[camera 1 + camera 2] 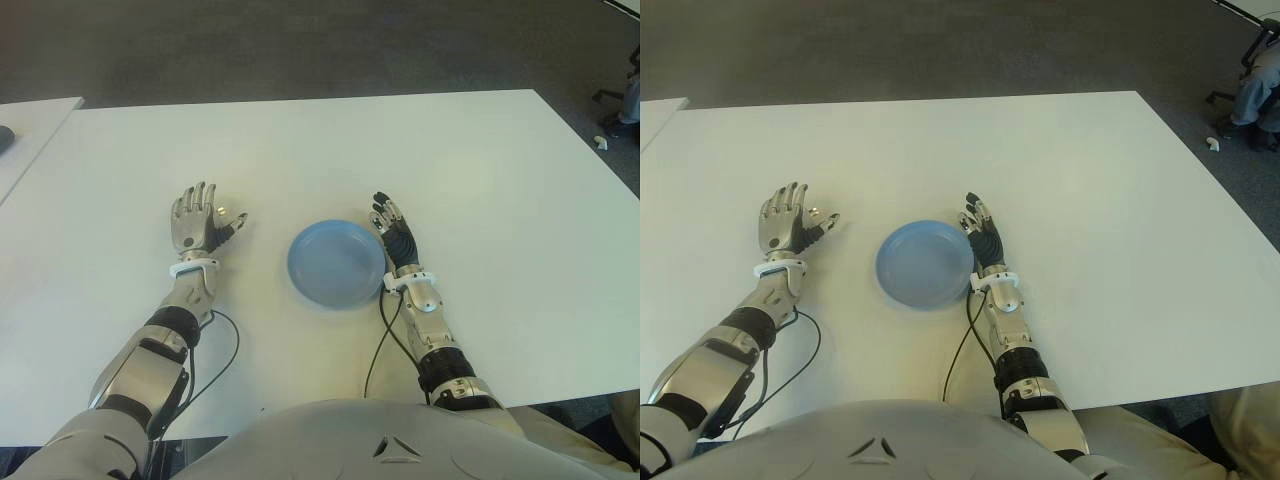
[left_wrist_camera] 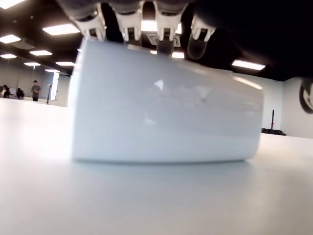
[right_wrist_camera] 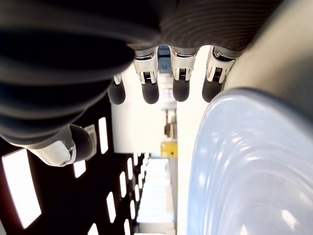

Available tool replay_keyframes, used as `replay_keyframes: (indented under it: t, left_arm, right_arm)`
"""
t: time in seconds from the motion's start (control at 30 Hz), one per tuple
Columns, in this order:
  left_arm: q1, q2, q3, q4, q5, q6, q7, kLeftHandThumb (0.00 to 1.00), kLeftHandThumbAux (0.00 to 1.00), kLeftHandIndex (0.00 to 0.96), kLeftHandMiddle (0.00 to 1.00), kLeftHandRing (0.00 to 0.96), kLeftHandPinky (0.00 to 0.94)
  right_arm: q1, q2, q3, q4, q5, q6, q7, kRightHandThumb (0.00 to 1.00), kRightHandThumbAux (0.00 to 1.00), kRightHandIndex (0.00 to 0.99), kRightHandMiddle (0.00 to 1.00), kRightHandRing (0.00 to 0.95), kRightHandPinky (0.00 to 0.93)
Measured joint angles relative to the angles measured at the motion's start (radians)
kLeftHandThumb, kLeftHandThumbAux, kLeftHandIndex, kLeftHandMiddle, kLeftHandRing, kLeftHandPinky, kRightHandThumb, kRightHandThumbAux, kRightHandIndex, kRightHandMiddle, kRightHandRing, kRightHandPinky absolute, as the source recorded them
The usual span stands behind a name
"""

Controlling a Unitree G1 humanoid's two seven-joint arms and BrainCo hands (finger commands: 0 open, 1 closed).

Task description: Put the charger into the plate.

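The white charger [image 2: 166,117] lies on the white table [image 1: 480,180], left of the blue plate [image 1: 336,264]. My left hand [image 1: 200,222] is spread over it, fingers [image 2: 131,19] reaching past its far edge without closing. From the head, only a sliver of the charger [image 1: 222,212] shows between index finger and thumb. The plate holds nothing. My right hand [image 1: 393,232] shows open just beside the plate's right rim [image 3: 244,171], fingers straight.
Black cables [image 1: 225,350] trail from both wrists toward my body. A second table [image 1: 30,130] with a dark object stands at the far left. A seated person's legs [image 1: 1260,80] show beyond the table's far right corner.
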State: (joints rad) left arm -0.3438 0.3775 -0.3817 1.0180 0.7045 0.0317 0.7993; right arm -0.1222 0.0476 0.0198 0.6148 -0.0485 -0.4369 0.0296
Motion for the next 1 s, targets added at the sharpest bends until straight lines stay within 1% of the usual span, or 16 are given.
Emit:
replay_keyframes:
  t: [0.1, 0.17, 0.27, 0.57, 0.6, 0.63, 0.7, 0.8, 0.9, 0.97, 1.0]
  left_arm:
    - [-0.001, -0.001, 0.004, 0.005, -0.002, -0.004, 0.004, 0.205, 0.208, 0.000, 0.007, 0.000, 0.006]
    - [-0.001, -0.002, 0.006, 0.006, -0.004, -0.005, 0.008, 0.214, 0.205, 0.000, 0.026, 0.000, 0.037]
    - [-0.001, -0.003, 0.009, 0.009, -0.007, -0.008, 0.016, 0.221, 0.202, 0.000, 0.040, 0.000, 0.059]
    - [-0.002, -0.004, 0.019, 0.021, -0.014, -0.029, 0.041, 0.276, 0.196, 0.021, 0.140, 0.103, 0.195]
    - [-0.002, -0.004, 0.021, 0.023, -0.016, -0.031, 0.043, 0.287, 0.195, 0.032, 0.173, 0.157, 0.263]
    - [-0.002, -0.004, 0.022, 0.024, -0.017, -0.033, 0.045, 0.294, 0.194, 0.039, 0.194, 0.192, 0.308]
    - [-0.002, -0.004, 0.025, 0.027, -0.019, -0.037, 0.047, 0.303, 0.192, 0.049, 0.223, 0.230, 0.353]
    - [-0.004, -0.005, 0.029, 0.032, -0.021, -0.039, 0.049, 0.310, 0.189, 0.063, 0.245, 0.253, 0.368]
    - [-0.007, -0.006, 0.033, 0.038, -0.022, -0.039, 0.050, 0.309, 0.187, 0.068, 0.247, 0.253, 0.370]
    - [-0.008, -0.006, 0.035, 0.040, -0.023, -0.039, 0.050, 0.307, 0.184, 0.068, 0.238, 0.240, 0.340]
    - [-0.009, -0.006, 0.037, 0.041, -0.023, -0.039, 0.050, 0.301, 0.180, 0.067, 0.228, 0.226, 0.307]
  right_arm:
    - [0.000, 0.000, 0.000, 0.000, 0.000, 0.000, 0.000, 0.174, 0.441, 0.000, 0.000, 0.000, 0.063]
    - [0.000, 0.000, 0.000, 0.000, 0.000, 0.000, 0.000, 0.173, 0.443, 0.000, 0.000, 0.000, 0.064]
    - [0.000, 0.000, 0.000, 0.000, 0.000, 0.000, 0.000, 0.172, 0.445, 0.000, 0.000, 0.000, 0.064]
    - [0.000, 0.000, 0.000, 0.000, 0.000, 0.000, 0.000, 0.175, 0.456, 0.000, 0.000, 0.000, 0.062]
    - [0.000, 0.000, 0.000, 0.000, 0.000, 0.000, 0.000, 0.176, 0.460, 0.000, 0.000, 0.000, 0.060]
    - [0.000, 0.000, 0.000, 0.000, 0.000, 0.000, 0.000, 0.176, 0.462, 0.000, 0.000, 0.000, 0.059]
    - [0.000, 0.000, 0.000, -0.001, 0.000, 0.000, 0.000, 0.175, 0.463, 0.000, 0.000, 0.000, 0.058]
    - [0.001, 0.000, 0.000, -0.002, 0.000, 0.000, 0.000, 0.170, 0.460, 0.000, 0.000, 0.000, 0.057]
    - [0.003, 0.000, 0.000, -0.004, 0.000, 0.000, 0.000, 0.167, 0.457, 0.000, 0.000, 0.000, 0.056]
    - [0.004, 0.000, 0.000, -0.006, 0.000, 0.000, 0.000, 0.165, 0.454, 0.000, 0.000, 0.000, 0.054]
    - [0.004, 0.000, 0.000, -0.007, 0.000, 0.000, 0.000, 0.163, 0.452, 0.000, 0.000, 0.000, 0.053]
